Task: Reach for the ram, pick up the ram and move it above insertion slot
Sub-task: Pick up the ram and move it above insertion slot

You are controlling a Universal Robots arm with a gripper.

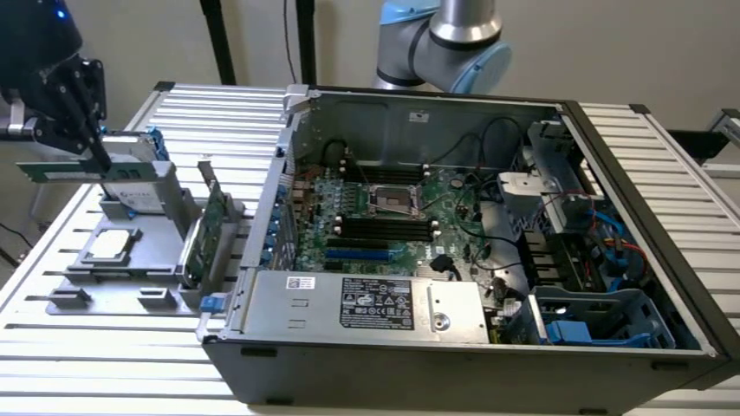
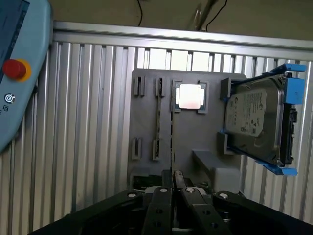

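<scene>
My gripper (image 1: 97,156) hangs at the exterior view's far left, above the grey holder tray (image 1: 81,299). It is shut on the ram (image 1: 52,171), a thin green stick held level and lifted off the tray. In the wrist view the fingertips (image 2: 164,188) pinch the ram (image 2: 171,139), seen edge-on as a thin dark line over the tray (image 2: 146,105). The black memory slots (image 1: 387,227) lie on the motherboard inside the open computer case (image 1: 463,355), well to the exterior view's right of the gripper.
On the tray stand a silver hard drive with blue rails (image 2: 257,125), a square processor chip (image 2: 190,96) and a wider green expansion card (image 1: 208,234). A light-blue teach pendant (image 2: 19,73) lies on the ribbed metal table (image 1: 139,364). The case's side wall (image 1: 277,191) rises between tray and motherboard.
</scene>
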